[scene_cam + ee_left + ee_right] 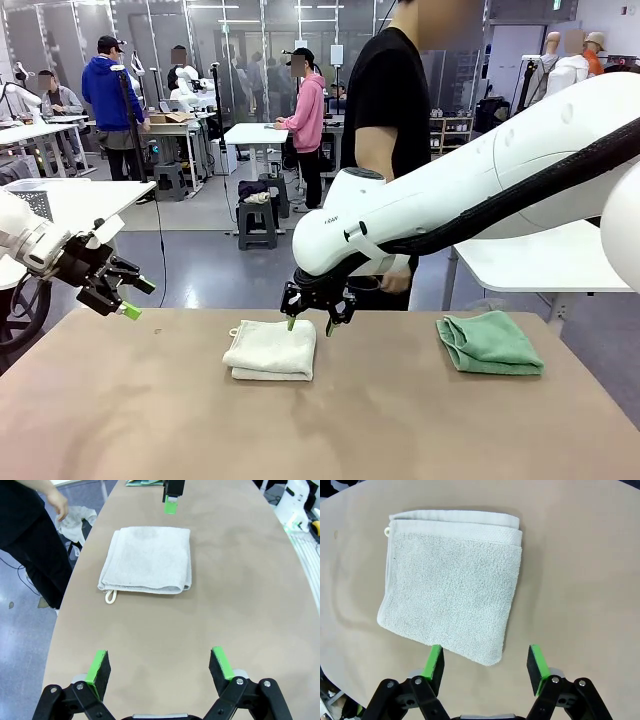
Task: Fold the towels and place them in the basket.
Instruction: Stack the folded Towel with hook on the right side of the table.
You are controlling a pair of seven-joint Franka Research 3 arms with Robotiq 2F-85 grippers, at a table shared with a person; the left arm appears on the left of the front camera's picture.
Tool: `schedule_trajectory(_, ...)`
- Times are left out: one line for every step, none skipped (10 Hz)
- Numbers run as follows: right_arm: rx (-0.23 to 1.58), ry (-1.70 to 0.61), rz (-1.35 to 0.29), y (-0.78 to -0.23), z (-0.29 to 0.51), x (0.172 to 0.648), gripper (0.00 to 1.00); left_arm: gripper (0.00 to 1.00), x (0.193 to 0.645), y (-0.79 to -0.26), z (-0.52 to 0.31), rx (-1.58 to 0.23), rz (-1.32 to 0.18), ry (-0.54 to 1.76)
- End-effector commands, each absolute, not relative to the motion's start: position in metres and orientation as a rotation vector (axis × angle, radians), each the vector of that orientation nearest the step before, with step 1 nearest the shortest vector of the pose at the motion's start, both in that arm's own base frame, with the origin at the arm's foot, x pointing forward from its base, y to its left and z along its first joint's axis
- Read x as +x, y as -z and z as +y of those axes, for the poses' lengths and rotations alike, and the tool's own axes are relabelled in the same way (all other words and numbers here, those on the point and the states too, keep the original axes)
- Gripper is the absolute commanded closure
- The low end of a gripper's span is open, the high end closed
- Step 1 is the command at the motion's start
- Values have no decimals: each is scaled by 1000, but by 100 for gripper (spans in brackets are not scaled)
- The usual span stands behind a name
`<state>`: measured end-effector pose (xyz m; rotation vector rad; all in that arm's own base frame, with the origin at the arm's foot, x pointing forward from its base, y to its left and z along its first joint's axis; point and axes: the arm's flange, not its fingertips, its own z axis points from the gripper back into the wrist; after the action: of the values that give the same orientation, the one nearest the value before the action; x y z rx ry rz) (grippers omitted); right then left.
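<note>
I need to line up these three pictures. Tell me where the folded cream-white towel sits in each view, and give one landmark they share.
Front view: cream-white towel lies left of centre on the table, just under the right gripper.
Left wrist view: upper middle, loop toward the camera.
Right wrist view: centre-left, one corner between the green fingertips.
Shared landmark: the towel's corner loop.

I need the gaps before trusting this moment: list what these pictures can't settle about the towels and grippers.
- White towel: its underside and the number of folds, hidden by its own top layer in the front view.
- Green towel: cut off by the top edge in the left wrist view; how neatly it is folded is unclear in the front view.
- Right gripper: its height above the white towel.
</note>
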<state>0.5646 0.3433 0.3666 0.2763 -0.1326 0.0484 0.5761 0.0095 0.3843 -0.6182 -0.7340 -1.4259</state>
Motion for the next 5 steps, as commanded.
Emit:
schedule_trajectory(277, -50, -134, -367, 344, 564, 17, 13, 576, -386, 10, -617, -737, 1426)
schedule_trajectory(277, -50, -134, -367, 344, 564, 17, 13, 576, -386, 10, -617, -737, 1426)
schedule_trajectory(277, -50, -134, -367, 344, 564, 17, 13, 576, -386, 10, -617, -737, 1426)
schedule_trajectory(276, -48, -133, -367, 343, 565, 16, 13, 576, -386, 10, -617, -737, 1426)
schedule_trajectory(289, -31, -117, -355, 349, 567, 16, 13, 576, -386, 10, -617, -737, 1426)
